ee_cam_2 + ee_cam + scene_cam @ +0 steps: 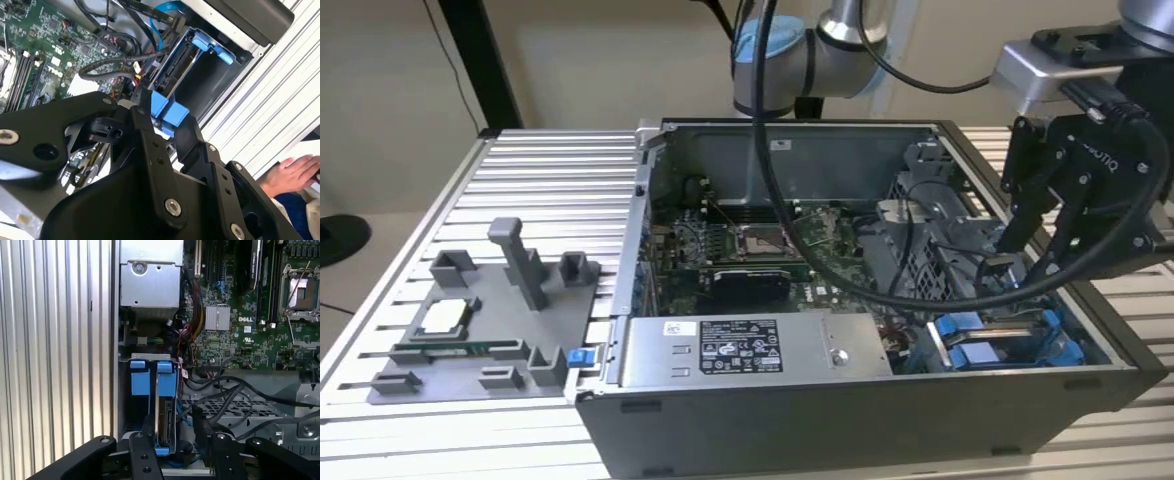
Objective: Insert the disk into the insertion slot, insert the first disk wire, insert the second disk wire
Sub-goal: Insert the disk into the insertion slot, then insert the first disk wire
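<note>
Pincer (172, 421): spread, both fingers above the disk (165, 390)
Disk (175, 75): stands on edge below the pincer's fingers, blue carrier down in the corner bay of the case (854, 420)
Wires (227, 390): black, loose, just beside the pincer
Motherboard (240, 335): well beyond the pincer
Hand (290, 172): outside the case, well apart from the pincer

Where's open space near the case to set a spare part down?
Free: the bare ribbed table between the grey fixture and the table's far edge, on the exterior view's left of the case. Crowded: the bay corner with gripper, disk and cables.
</note>
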Robot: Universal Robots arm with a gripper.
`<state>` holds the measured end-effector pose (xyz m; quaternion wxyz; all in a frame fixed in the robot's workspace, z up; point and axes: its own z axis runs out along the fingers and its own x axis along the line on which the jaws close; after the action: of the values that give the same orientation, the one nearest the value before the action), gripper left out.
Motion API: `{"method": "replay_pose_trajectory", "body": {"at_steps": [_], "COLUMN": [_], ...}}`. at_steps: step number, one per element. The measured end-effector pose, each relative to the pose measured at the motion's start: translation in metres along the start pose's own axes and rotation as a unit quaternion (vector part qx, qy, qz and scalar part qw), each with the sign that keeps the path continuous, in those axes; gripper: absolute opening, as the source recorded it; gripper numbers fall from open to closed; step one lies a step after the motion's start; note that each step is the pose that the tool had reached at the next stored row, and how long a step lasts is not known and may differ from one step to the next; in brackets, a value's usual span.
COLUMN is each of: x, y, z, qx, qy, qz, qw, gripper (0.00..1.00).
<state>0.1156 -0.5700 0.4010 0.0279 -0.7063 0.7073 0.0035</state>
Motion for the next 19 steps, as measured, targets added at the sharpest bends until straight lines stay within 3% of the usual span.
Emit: {"method": "replay_pose_trajectory", "body": {"at_steps": [2,4,19], "x": [-0.0026,-0.005,-0.0085], "y": [0.0039,0.0052,0.0073], "z": [0.0014,0.0031,0.0124], "qx": [0.0071,0.0111,0.0126], "qy": [0.0001,0.0,0.001], "qz": [0.0,0.0,0.019], "qw": [1.0,0.9999,0.9997], "gripper": [1.0,1.0,1.0]}}
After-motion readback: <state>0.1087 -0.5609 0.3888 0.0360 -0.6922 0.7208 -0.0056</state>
